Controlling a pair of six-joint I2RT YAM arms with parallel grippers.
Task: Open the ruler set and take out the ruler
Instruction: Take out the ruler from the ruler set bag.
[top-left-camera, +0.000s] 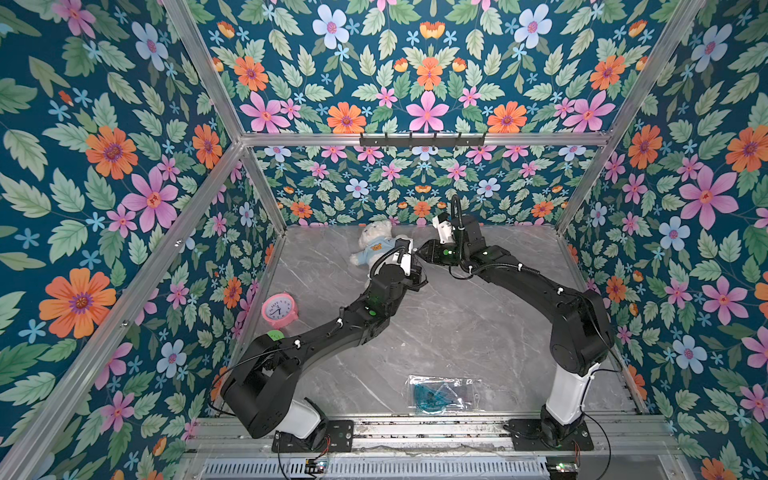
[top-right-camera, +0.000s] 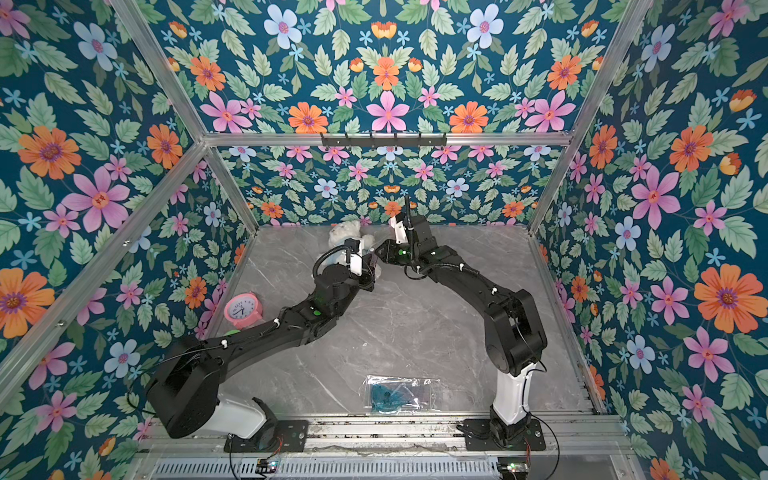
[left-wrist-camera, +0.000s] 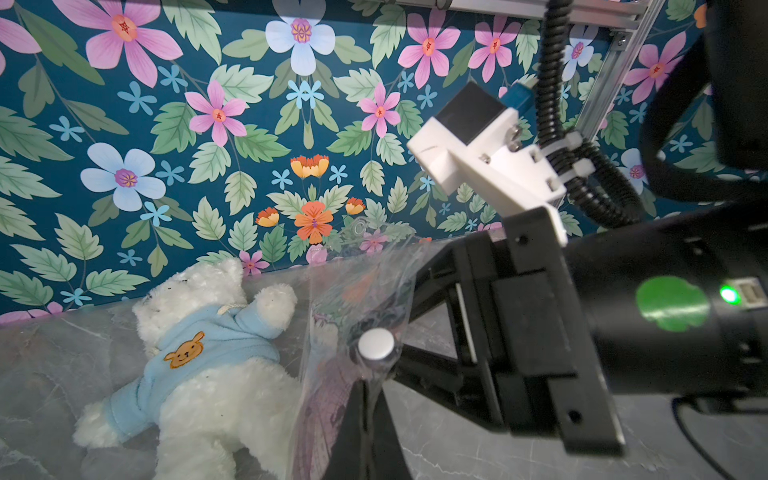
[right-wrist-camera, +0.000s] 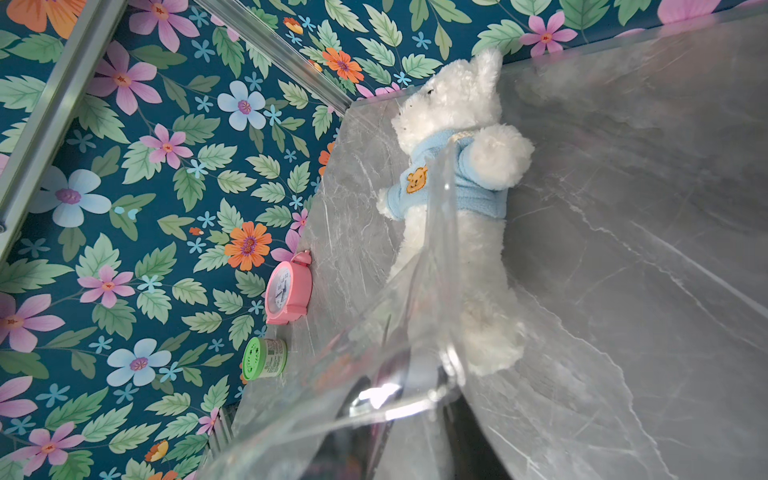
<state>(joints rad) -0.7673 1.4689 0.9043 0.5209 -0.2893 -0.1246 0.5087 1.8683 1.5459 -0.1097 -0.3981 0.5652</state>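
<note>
White teddy bear (top-left-camera: 374, 245) lying near back wall (top-left-camera: 415, 195); pink alarm clock (top-left-camera: 278, 309) at left edge; green-lidded jar (right-wrist-camera: 266, 358) beside it.

We see two matching arms. The left arm (top-left-camera: 332, 328) and right arm (top-left-camera: 540, 282) are chunky matte-black links with rounded joint housings, each with a white base segment (top-left-camera: 569, 395) on a black plate (top-left-camera: 528, 432). Round green stickers (top-left-camera: 372, 312) mark the links, and a small green light (left-wrist-camera: 728, 295) glows beside one. Ribbed black cable (left-wrist-camera: 552, 83) runs along them, bound with white zip ties (left-wrist-camera: 575, 141). At the wrist we find a white camera mount (left-wrist-camera: 478, 166) with silver screws (left-wrist-camera: 515, 133). The jaws are black and angular. Thin black wires (top-left-camera: 602, 432) trail from the bases.
</note>
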